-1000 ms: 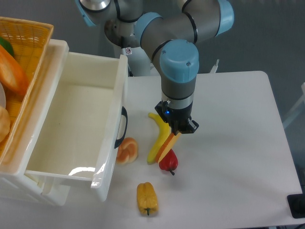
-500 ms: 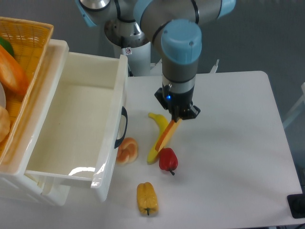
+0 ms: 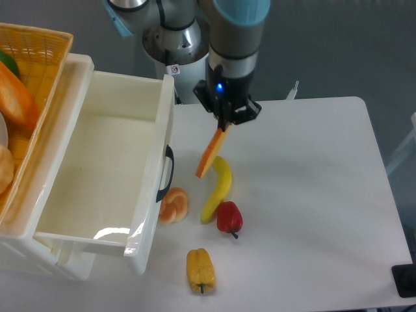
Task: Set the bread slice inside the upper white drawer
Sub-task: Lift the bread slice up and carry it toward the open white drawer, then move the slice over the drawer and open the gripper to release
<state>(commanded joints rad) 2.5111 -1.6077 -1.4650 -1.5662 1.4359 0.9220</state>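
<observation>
Above the white counter (image 3: 312, 195), the arm hangs nearly straight down from the top of the view, its grey wrist with a small blue light pointing at the surface. The gripper (image 3: 225, 126) is closed on the upper end of the bread slice (image 3: 210, 154), which dangles edge-on below it, tilted down and to the left (only its thin orange side shows). The slice is clear of the counter, hanging just over the upper tip of the yellow banana (image 3: 218, 189) and a little to the right of the upper white drawer (image 3: 104, 169). That drawer stands pulled open, its black curved handle (image 3: 167, 174) facing the fruit. Near the handle lies a twisted bread roll (image 3: 173, 205). A red pepper (image 3: 229, 218) touches the banana's lower end, and a yellow pepper (image 3: 200, 269) lies farther toward the front. A yellow woven basket (image 3: 29, 97) sits beyond the drawer's left side.
</observation>
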